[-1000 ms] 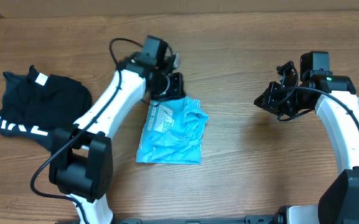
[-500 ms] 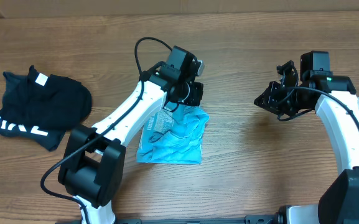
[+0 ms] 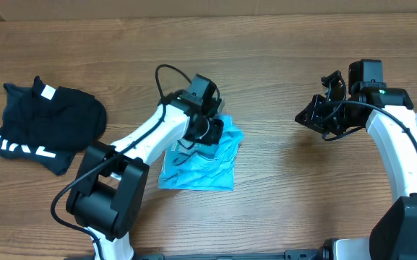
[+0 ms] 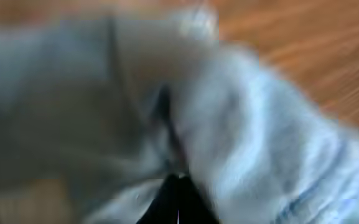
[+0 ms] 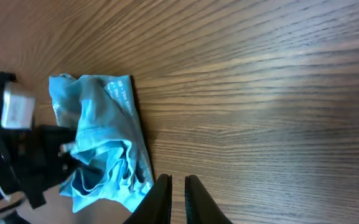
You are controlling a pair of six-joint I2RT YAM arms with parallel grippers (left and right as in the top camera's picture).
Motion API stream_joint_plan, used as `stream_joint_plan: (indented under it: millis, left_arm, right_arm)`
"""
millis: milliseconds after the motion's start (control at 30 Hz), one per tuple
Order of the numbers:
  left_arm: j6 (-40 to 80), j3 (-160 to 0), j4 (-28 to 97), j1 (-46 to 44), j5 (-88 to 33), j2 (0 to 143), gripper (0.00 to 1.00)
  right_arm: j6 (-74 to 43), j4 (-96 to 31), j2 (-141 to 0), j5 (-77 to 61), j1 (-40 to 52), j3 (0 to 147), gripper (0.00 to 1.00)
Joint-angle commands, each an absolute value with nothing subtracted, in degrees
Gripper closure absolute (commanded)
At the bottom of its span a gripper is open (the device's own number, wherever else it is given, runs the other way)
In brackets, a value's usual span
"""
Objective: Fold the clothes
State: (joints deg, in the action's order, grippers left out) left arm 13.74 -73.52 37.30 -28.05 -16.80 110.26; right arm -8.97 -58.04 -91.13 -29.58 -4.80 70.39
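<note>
Left wrist view's a blur for you: left fingers (image 4: 178, 200) closed at the T-shirt (image 3: 201, 170), grip unclear; right fingers (image 5: 198, 205) nearly shut, empty.

Wooden table (image 3: 287, 72), crumpled light-blue T-shirt (image 3: 201, 173), black garment (image 3: 56, 115), perhaps bunched

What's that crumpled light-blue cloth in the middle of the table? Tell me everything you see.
A soft light-blue T-shirt, roughly folded into a wrinkled rectangle, lies flat on the wooden table. A paler printed patch shows near one edge. The closed left gripper rests on its upper part.
</note>
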Motion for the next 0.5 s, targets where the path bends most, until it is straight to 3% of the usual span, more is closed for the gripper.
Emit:
stream_joint_plan:
  millis: [0,100,200,300,467]
  left_arm:
    - [18.5,-74.0,22.3,-27.1,-22.7,109.4,0.96]
    - [20.8,-79.1,21.3,-23.8,-28.3,109.3,0.96]
    - [18.6,-87.4,40.8,-19.7,-27.4,108.9,0.96]
    - [16.0,-88.3,63.4,-17.1,-12.9,109.1,0.96]
    - [12.4,-74.0,60.0,-18.4,-15.3,109.1,0.96]
  right_arm:
    - [-8.7,-57.8,-90.3,-29.4,-4.8,71.3,0.88]
    - [-8.7,-58.1,-90.3,-29.4,-4.8,71.3,0.88]
    - [-8.7,-58.2,-90.3,-29.4,-4.8,71.3,0.88]
    - [-8.7,-58.3,-90.3,-29.4,-4.8,71.3,0.88]
    - [-8.7,-58.7,-90.3,-29.4,-4.8,71.3,0.88]
